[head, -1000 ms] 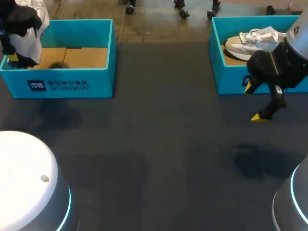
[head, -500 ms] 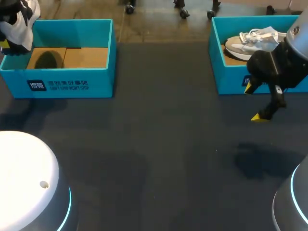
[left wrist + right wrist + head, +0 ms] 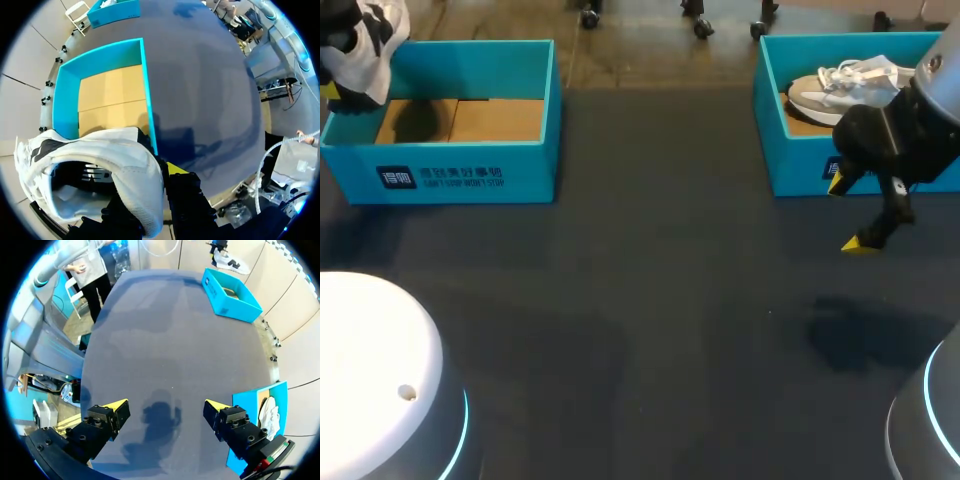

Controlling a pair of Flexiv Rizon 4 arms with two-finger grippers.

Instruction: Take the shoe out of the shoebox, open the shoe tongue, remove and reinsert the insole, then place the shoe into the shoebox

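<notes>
Shoe [image 3: 368, 40], white with black panels, hung upper left above the teal shoebox [image 3: 525, 150]; white print on box front, unread. Left gripper [image 3: 150, 200] clamped the shoe; right gripper [image 3: 848, 213] fingers stood apart.

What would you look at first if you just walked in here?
Probably the white shoe gripped in the left tool, up over the left end of the empty blue shoebox. Then the other blue shoebox at the right with a pale shoe inside, and the right tool, yellow tips open, just in front of it.
</notes>
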